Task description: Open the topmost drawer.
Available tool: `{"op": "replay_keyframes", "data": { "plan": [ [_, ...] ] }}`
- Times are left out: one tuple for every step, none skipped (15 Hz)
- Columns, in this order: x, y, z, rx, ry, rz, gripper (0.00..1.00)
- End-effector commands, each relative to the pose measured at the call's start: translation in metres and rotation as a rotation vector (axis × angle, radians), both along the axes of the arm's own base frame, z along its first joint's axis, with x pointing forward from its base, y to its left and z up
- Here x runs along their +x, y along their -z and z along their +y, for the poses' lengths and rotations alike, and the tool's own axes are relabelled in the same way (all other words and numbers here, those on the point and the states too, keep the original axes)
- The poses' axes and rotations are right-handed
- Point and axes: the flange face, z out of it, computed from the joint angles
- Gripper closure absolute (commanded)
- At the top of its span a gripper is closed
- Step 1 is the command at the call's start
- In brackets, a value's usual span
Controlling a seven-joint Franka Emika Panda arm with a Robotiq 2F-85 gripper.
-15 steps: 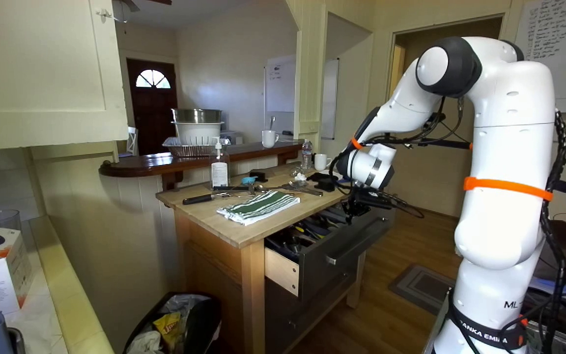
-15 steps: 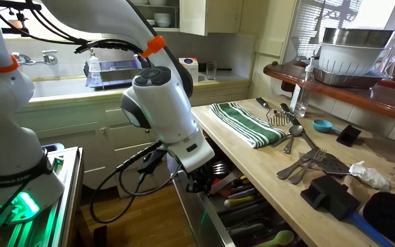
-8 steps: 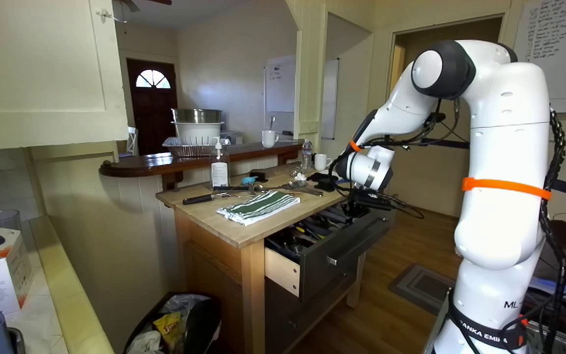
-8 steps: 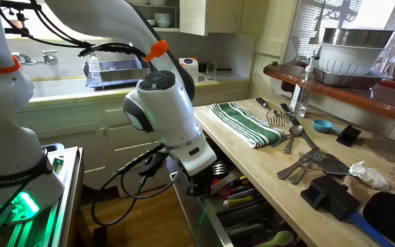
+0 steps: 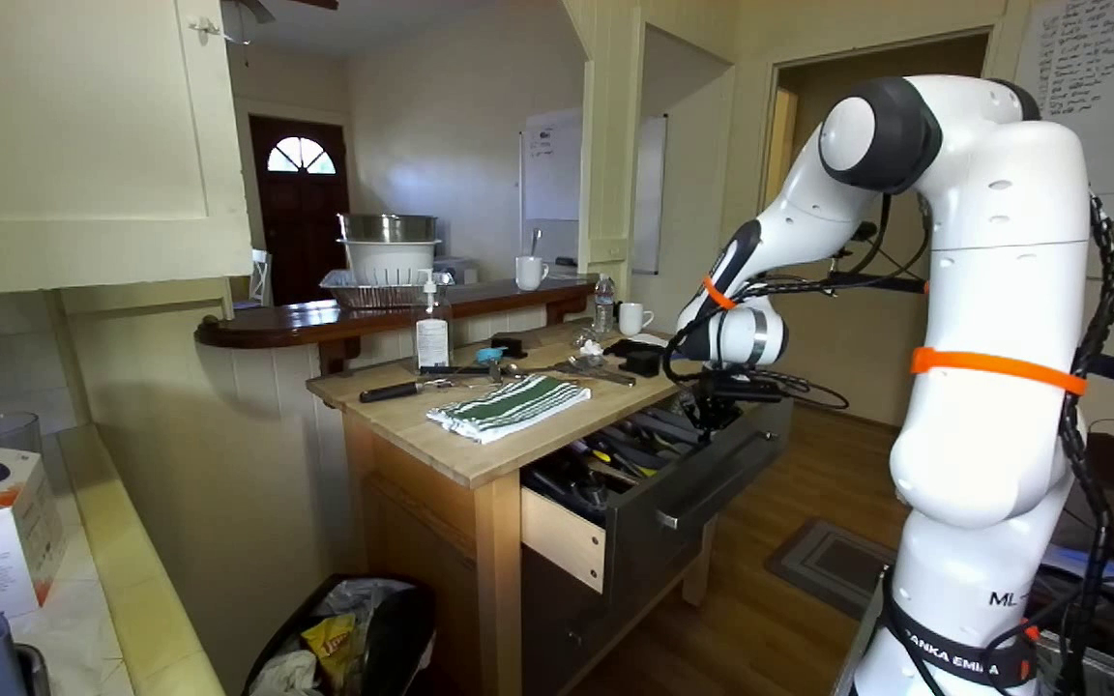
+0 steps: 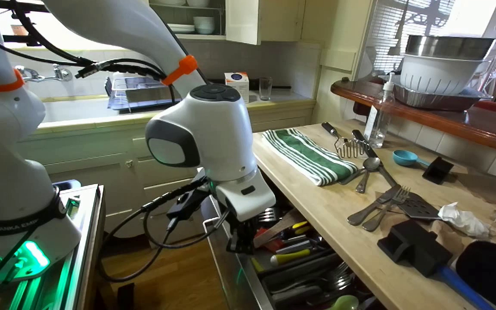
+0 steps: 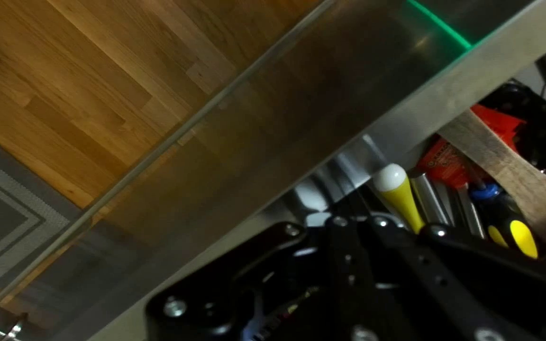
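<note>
We saw a kitchen (image 6: 338, 26) with a pale wooden worktop (image 6: 317, 202) and, higher alongside it, a dark glossy ledge (image 6: 467, 127). Only an exterior view gave us the sink (image 6: 80, 111). Just under the worktop, the topmost drawer (image 5: 692, 491) stood pulled out, dark grey in front, light wood at its side, crowded with tools (image 6: 291, 257). The gripper (image 6: 240, 247) was at the drawer's front edge; it was clenched shut. Among the tools lay a white-tipped yellow handle (image 7: 402, 196).

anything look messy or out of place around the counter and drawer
The crumpled white wad on the counter looks out of place, like litter beside the spatula. The open drawer looks jumbled, with tools lying at varied angles. No spill shows.
</note>
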Motion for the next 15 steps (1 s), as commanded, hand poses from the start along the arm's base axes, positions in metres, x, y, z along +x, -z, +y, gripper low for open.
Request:
{"op": "replay_keyframes", "data": {
  "plan": [
    [-0.02, 0.009, 0.002, 0.061, 0.018, 0.161, 1.0],
    [-0.022, 0.007, 0.002, 0.071, 0.024, 0.196, 1.0],
    [-0.025, 0.005, 0.003, 0.087, 0.029, 0.231, 1.0],
    [-0.028, 0.005, 0.005, 0.1, 0.042, 0.273, 1.0],
    [-0.031, 0.004, 0.006, 0.112, 0.051, 0.311, 1.0],
    [-0.034, 0.004, 0.008, 0.123, 0.061, 0.344, 1.0],
    [-0.036, 0.004, 0.009, 0.137, 0.069, 0.365, 1.0],
    [-0.035, 0.004, 0.011, 0.146, 0.086, 0.337, 1.0],
    [-0.033, 0.002, 0.011, 0.145, 0.105, 0.301, 1.0],
    [-0.029, -0.002, 0.01, 0.138, 0.101, 0.249, 1.0],
    [-0.027, -0.006, 0.011, 0.146, 0.11, 0.229, 1.0],
    [-0.024, -0.011, 0.011, 0.141, 0.119, 0.193, 1.0],
    [-0.02, -0.018, 0.011, 0.145, 0.128, 0.164, 1.0],
    [-0.017, -0.026, 0.011, 0.148, 0.139, 0.141, 1.0],
    [-0.013, -0.035, 0.011, 0.143, 0.145, 0.108, 0.99]
  ]
}}
